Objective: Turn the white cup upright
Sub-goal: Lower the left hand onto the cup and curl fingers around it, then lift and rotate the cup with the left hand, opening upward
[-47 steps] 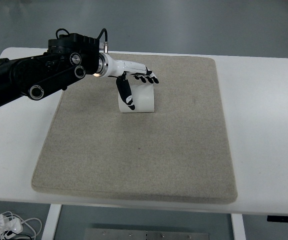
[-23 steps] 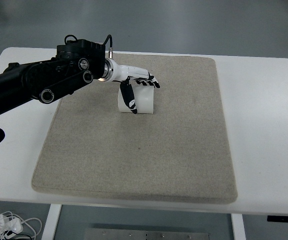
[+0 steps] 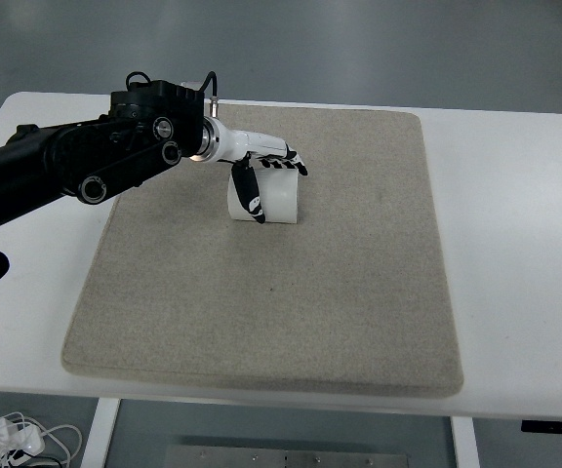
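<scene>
A white cup (image 3: 269,198) stands on the beige mat (image 3: 271,292) in its far middle part, wider at the base. My left hand (image 3: 266,180) comes in from the left on a black arm and wraps the cup. Its thumb (image 3: 250,195) lies down the cup's near side and its fingers (image 3: 283,162) curl over the top. The cup's upper end is hidden by the fingers. The right arm is out of view.
The mat lies on a white table (image 3: 515,244). White cables (image 3: 13,439) lie on the floor below the table's near left corner.
The left arm has pushed slightly right and its fingers have closed tighter over the cup. The cup is still in about the same place.
</scene>
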Controlling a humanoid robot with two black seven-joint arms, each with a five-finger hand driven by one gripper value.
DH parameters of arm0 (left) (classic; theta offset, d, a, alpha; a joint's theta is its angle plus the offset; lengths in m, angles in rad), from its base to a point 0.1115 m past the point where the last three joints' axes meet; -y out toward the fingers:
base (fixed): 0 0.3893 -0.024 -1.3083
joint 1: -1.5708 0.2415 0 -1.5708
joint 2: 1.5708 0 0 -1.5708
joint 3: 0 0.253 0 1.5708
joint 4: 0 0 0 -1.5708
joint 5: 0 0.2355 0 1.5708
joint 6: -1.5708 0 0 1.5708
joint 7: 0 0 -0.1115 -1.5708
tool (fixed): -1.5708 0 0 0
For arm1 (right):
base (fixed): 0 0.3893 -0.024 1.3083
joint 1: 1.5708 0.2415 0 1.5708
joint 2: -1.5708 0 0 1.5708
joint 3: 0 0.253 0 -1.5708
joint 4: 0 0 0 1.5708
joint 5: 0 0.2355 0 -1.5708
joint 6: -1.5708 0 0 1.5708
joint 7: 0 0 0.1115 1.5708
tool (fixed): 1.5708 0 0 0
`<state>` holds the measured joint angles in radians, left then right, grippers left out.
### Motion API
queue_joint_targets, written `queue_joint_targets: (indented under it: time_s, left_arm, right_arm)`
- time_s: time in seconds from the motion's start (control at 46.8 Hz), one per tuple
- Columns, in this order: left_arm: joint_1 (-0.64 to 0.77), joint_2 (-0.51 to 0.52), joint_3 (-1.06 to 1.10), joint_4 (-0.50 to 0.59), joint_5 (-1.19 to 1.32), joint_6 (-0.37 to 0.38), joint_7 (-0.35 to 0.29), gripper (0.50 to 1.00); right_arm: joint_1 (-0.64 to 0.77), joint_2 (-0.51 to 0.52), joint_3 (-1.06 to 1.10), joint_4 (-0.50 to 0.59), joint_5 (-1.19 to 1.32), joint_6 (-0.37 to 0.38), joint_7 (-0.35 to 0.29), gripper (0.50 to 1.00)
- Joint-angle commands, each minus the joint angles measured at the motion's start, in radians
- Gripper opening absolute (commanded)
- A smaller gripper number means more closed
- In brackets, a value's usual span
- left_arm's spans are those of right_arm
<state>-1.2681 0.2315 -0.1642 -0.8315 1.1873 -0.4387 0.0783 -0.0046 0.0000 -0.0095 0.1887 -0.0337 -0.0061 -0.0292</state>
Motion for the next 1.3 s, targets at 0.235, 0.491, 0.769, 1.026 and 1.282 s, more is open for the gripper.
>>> queue_joint_targets:
  time_s: [0.235, 0.491, 0.769, 1.026, 1.282]
  left_arm:
    - [0.0, 0.0, -0.014, -0.001, 0.008, 0.001, -0.002, 0.596]
    - [-0.007, 0.008, -0.104, 0.028, -0.029, -0.002, -0.014, 0.566]
    - [0.05, 0.034, -0.233, 0.065, -0.193, -0.002, -0.052, 0.568]
    - [0.154, 0.068, -0.359, 0.091, -0.353, -0.002, -0.124, 0.568]
    - [0.26, 0.068, -0.459, 0.135, -0.373, -0.011, -0.287, 0.568]
  right_arm:
    - [0.0, 0.0, 0.0, 0.0, 0.0, 0.0, 0.0, 0.952]
    - [0.0, 0.0, 0.0, 0.0, 0.0, 0.0, 0.0, 0.952]
    - [0.0, 0.0, 0.0, 0.0, 0.0, 0.0, 0.0, 0.952]
    - [0.0, 0.0, 0.0, 0.002, 0.0, 0.0, 0.0, 0.952]
    - [0.0, 0.0, 0.0, 0.002, 0.0, 0.0, 0.0, 0.952]
